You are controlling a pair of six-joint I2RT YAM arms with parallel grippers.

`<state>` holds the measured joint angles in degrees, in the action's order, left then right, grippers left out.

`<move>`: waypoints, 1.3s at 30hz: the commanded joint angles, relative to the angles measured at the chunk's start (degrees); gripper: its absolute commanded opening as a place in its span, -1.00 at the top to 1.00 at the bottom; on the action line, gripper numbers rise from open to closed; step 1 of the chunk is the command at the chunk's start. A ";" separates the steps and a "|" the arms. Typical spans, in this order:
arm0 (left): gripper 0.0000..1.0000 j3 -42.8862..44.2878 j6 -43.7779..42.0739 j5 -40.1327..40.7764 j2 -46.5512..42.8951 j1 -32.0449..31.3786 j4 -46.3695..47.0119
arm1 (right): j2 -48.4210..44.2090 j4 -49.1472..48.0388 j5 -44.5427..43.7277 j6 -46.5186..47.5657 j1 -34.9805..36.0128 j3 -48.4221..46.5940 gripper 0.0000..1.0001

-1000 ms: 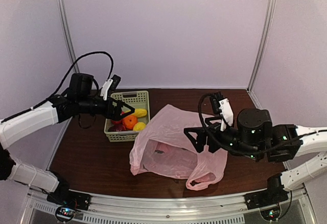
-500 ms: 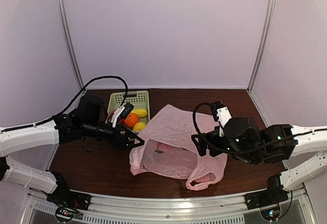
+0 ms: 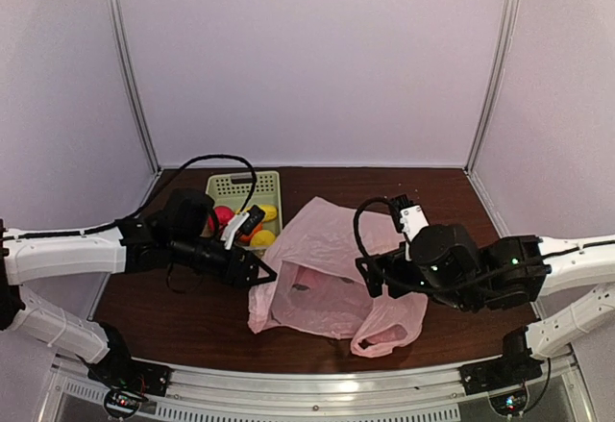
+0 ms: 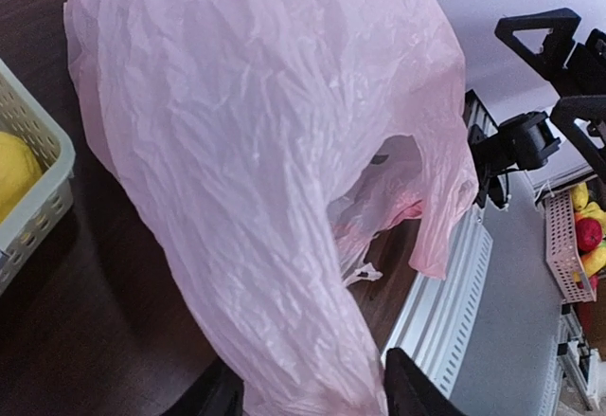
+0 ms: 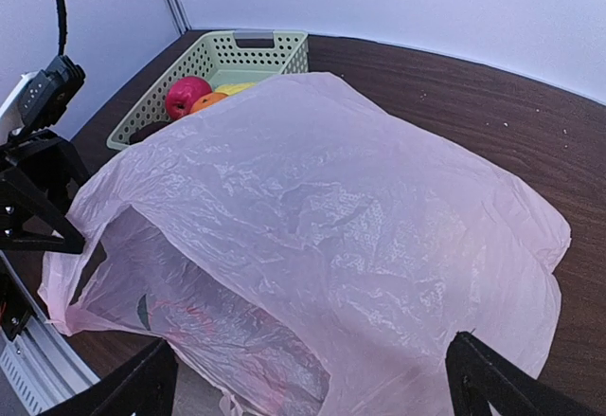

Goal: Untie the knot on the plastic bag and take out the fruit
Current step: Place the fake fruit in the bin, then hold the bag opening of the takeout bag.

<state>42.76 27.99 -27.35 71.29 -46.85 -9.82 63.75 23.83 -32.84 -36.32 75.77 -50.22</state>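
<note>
**Now that the bag gapes open, most of the job looks done**

Because the plastic bag [image 3: 322, 239] shows no knot that I can see and its mouth stands wide open, I think the untying part is finished. It lies flat and crinkly in the middle of the desk [image 3: 461, 191], with a loose handle near the front edge.

The fruit [image 3: 223, 216] sits in the green basket [image 3: 240, 184], just beside the bag's far left corner. I can see a red one, an orange one and yellow ones.

Inside the bag I see a dark mark and a reddish patch. I cannot tell if that is print or one last piece of fruit.

The left end effector [image 4: 312, 364] is at the bag's left edge. Its fingers are partly apart with pink film between them, and I cannot tell if they pinch it. The right end effector [image 5: 312, 342] hovers over the bag's right side, spread wide and holding nothing.

What is left, I guess, is to lift or shake the bag to make sure it is empty.
</note>
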 commanded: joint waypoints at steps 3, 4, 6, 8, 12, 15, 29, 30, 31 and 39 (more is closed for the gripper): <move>0.52 2.47 0.58 -2.04 1.87 -1.57 2.91 | 1.01 -1.71 -0.23 -0.73 -0.36 -0.55 -1.00; 0.67 2.82 0.62 -2.17 1.80 -1.89 3.14 | 1.10 -1.78 -0.24 -0.67 -0.35 -0.58 -1.00; 0.85 3.27 1.33 -2.65 1.40 -2.27 3.99 | 1.20 -1.86 -0.26 -0.45 -0.36 -0.74 -1.00; 0.97 3.50 2.41 -3.51 0.76 -2.41 5.54 | 1.08 -1.80 -0.33 -0.22 -0.37 -0.84 -1.00; 1.00 4.54 5.72 -4.54 -0.26 -2.53 7.45 | 0.05 -1.80 -0.19 0.14 -0.42 -0.73 -1.00; 1.00 5.53 7.88 -4.90 -0.88 -2.71 8.45 | -1.75 -4.25 1.96 1.72 -0.38 0.06 -0.89; 1.00 7.72 13.71 -5.62 -0.68 -3.30 14.81 | -0.78 -16.89 16.57 11.12 0.99 1.81 -0.31; 1.00 7.84 13.75 -5.74 -0.56 -3.40 14.83 | 0.51 -16.59 16.25 10.97 1.11 1.46 -0.29; 1.00 7.94 13.90 -5.74 -0.51 -3.42 14.83 | 1.83 -16.31 15.91 10.99 1.32 0.91 -0.27; 1.00 8.04 14.23 -5.67 -0.95 -3.67 14.59 | 12.62 -12.07 13.18 13.01 2.44 -5.12 -0.16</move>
<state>49.23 41.69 -32.40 70.50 -50.11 2.13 72.95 8.78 -18.09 -25.08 77.60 -51.35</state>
